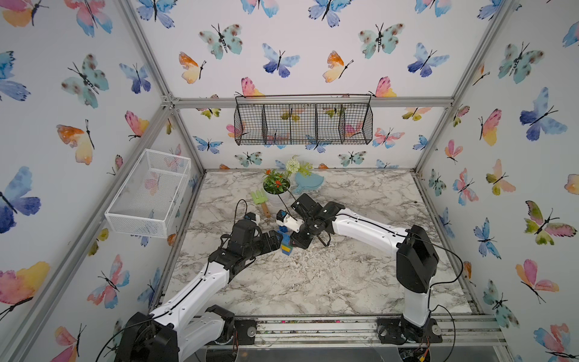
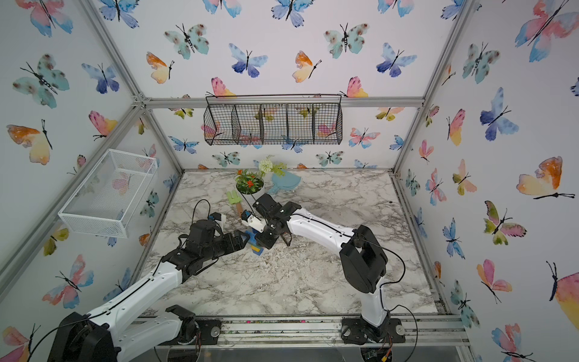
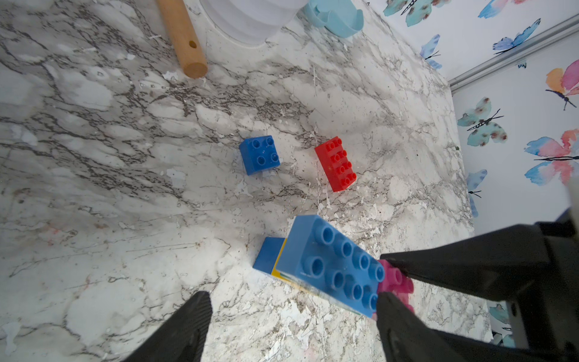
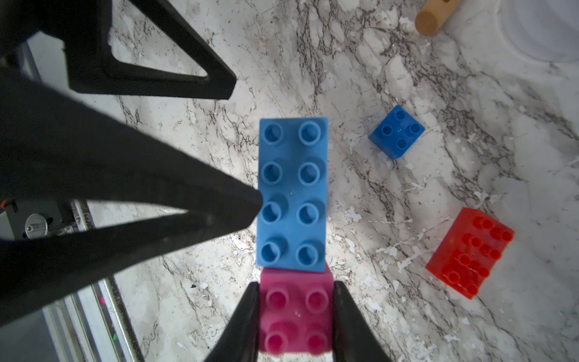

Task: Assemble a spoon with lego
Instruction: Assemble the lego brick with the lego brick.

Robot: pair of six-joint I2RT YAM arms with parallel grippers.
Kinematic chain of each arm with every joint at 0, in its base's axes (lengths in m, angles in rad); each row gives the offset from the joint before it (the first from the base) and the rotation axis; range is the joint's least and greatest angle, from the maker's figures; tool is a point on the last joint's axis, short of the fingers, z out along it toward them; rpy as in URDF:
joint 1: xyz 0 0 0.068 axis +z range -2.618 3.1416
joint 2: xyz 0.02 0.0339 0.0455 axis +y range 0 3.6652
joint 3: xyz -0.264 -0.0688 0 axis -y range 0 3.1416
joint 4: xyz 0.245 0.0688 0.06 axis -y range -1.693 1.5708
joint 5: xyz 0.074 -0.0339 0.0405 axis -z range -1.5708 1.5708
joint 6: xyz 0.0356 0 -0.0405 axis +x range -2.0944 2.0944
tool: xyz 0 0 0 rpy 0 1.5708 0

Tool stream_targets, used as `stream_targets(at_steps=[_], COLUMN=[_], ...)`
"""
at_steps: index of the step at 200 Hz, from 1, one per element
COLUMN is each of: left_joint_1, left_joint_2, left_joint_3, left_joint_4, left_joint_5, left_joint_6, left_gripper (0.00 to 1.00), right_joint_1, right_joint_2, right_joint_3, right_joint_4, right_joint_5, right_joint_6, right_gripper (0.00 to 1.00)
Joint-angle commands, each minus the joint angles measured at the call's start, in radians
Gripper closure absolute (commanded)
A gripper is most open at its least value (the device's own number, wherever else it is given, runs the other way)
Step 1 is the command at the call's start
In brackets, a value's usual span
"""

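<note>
on the marble table (image 4: 438, 188), right hand (image 4: 296, 291) pinches pink brick (image 4: 296, 316).

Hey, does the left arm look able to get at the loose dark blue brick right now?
Probably yes: the left gripper has its jaws open, though the bricks held by the right gripper are partly in the way to the dark blue brick.

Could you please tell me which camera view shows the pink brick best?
The right wrist view: the pink brick shows studs up, clamped in the right gripper. The left wrist view shows only an edge; in both top views it is hidden.
</note>
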Motion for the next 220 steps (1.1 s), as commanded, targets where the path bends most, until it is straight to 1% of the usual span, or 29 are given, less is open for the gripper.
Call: stream_targets(at_steps=[1, 121, 220], left_joint_1=[0.005, 0.007, 0.015], left_joint_2=[-0.004, 0.011, 0.031], left_joint_3=[0.007, -0.021, -0.030], left_joint_4=[-0.004, 0.014, 0.025], left_joint_5=[0.011, 0.020, 0.028], left_joint_6=[0.015, 0.019, 0.024], left_gripper=[0.16, 0.19, 0.20], right_joint_1=[0.010, 0.021, 0.039], right_joint_2=[0.039, 0.092, 0.132], right_joint_3=[0.020, 0.052, 0.072], right_joint_4=[-0.038, -0.079, -0.103], right_joint_5=[0.015, 0.086, 0.100], right_joint_6=[0.001, 0.027, 0.025], right_gripper=[0.98, 0.98, 0.98])
